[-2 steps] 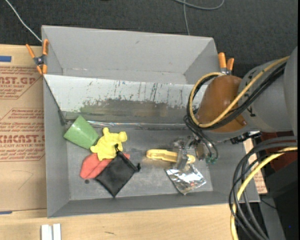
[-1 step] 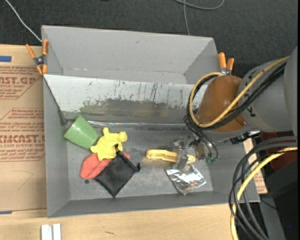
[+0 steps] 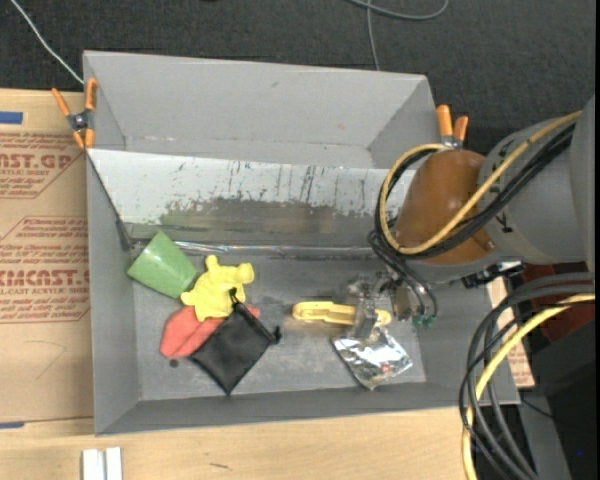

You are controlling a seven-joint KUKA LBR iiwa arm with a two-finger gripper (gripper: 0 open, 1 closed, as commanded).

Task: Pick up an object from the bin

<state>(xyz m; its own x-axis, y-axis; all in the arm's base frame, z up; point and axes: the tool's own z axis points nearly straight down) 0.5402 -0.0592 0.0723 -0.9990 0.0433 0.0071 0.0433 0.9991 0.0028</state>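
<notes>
My gripper (image 3: 368, 313) is low in the right part of the bin, under the orange wrist cover. Its fingers sit at the right end of a yellow elongated thing (image 3: 318, 313) lying flat on the bin floor. Whether the fingers close on it I cannot tell. Just below the gripper lies a crumpled silver foil packet (image 3: 373, 359).
At the left of the bin floor lies a small group: a green block (image 3: 161, 264), a yellow toy figure (image 3: 216, 286), a red-orange soft piece (image 3: 183, 333) and a black pouch (image 3: 234, 348). The arm and its cables enter from the right.
</notes>
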